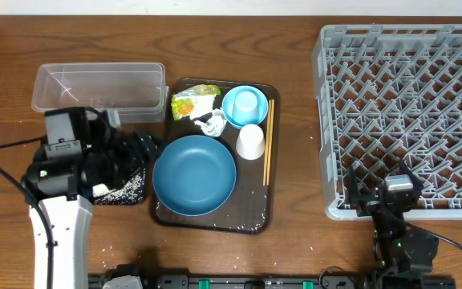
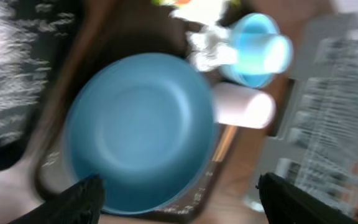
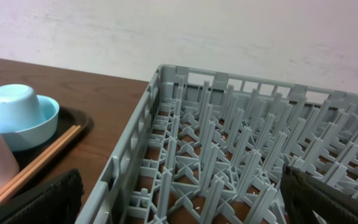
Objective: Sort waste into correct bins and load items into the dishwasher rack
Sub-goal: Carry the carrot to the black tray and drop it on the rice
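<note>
A dark-blue plate (image 1: pixel 194 174) lies on the brown serving tray (image 1: pixel 267 210) with a light-blue bowl (image 1: pixel 245 105), a white cup (image 1: pixel 250 142), chopsticks (image 1: pixel 268 140), a crumpled tissue (image 1: pixel 212 123) and a yellow-green wrapper (image 1: pixel 193 102). My left gripper (image 1: pixel 144 152) hovers between the black tray (image 1: pixel 127 189), which holds rice, and the plate's left edge. In the blurred left wrist view it (image 2: pixel 182 202) is open and empty above the plate (image 2: pixel 142 130). My right gripper (image 3: pixel 182 199) is open over the grey rack's (image 3: pixel 229 143) near corner.
The clear tub (image 1: pixel 99 87) stands at the back left, behind the black tray. The rack (image 1: pixel 403 112) fills the right side. Rice grains (image 1: pixel 215 221) are scattered along the serving tray's front edge. The left arm's white body covers the front left.
</note>
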You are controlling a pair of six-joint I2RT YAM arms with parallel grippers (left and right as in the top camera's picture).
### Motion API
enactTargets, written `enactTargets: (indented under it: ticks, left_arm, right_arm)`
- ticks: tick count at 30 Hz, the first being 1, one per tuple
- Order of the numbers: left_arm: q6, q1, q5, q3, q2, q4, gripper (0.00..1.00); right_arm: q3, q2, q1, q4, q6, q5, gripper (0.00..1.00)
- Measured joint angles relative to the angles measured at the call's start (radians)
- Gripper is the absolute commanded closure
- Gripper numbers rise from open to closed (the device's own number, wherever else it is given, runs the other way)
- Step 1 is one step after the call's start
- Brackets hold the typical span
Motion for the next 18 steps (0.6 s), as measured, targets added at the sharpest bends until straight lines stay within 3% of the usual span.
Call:
enactTargets:
  ticks: [3, 7, 12, 18]
  left_arm:
    - [-0.071, 0.047, -0.134, 0.000, 0.000, -0.034, 0.18]
    - [-0.207, 0.192, -0.273, 0.000, 0.001, -0.052, 0.10]
    - [-0.278, 0.300, -0.337, 0.000, 0.001, -0.052, 0.07]
    - [-0.304, 0.321, -0.354, 0.000, 0.001, -0.052, 0.06]
  right_arm:
    - [0.000, 0.000, 0.000, 0.000, 0.000, 0.000, 0.01]
    - [0.000, 0.000, 0.000, 0.000, 0.000, 0.000, 0.01]
    - [0.000, 0.000, 0.000, 0.000, 0.000, 0.000, 0.01]
    - [0.000, 0.000, 0.000, 0.000, 0.000, 0.000, 0.01]
